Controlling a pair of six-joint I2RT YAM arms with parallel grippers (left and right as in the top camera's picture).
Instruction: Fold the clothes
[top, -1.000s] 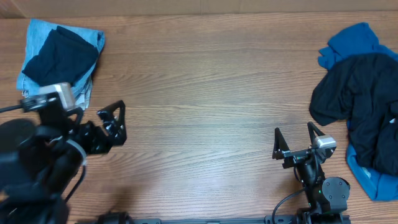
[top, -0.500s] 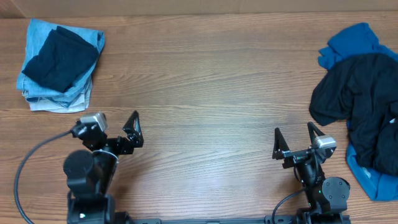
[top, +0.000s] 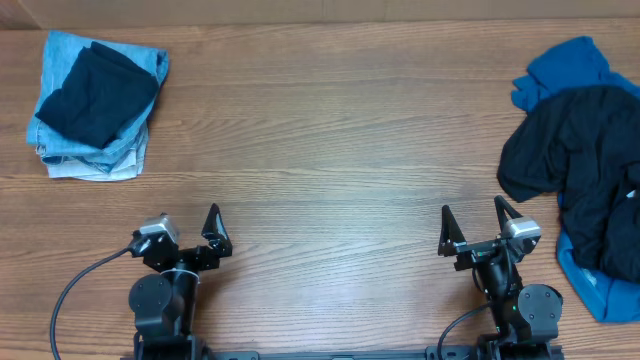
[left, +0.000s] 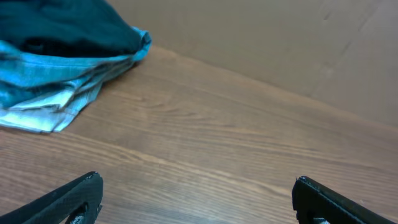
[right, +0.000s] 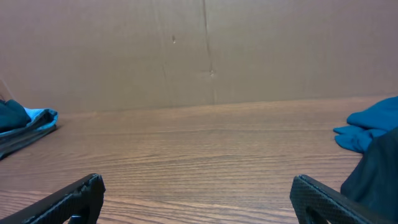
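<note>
Both arms sit folded low at the near edge of the table (top: 330, 140), wrists level, fingers pointing across the wood. On the left gripper (top: 187, 222) the jaws are spread wide with nothing between them. The right gripper (top: 472, 215) is the same, wide apart and empty (each wrist view shows only bare wood between the finger tips).

Clothes:
- A crumpled dark shirt (top: 580, 170) is heaped over a bright blue shirt (top: 565, 65), ahead and to the right of the right gripper, near it but not touching.
- A folded dark shirt (top: 95, 90) rests on a stack of pale blue garments (top: 95, 160), well ahead and to the left of the left gripper.
</note>
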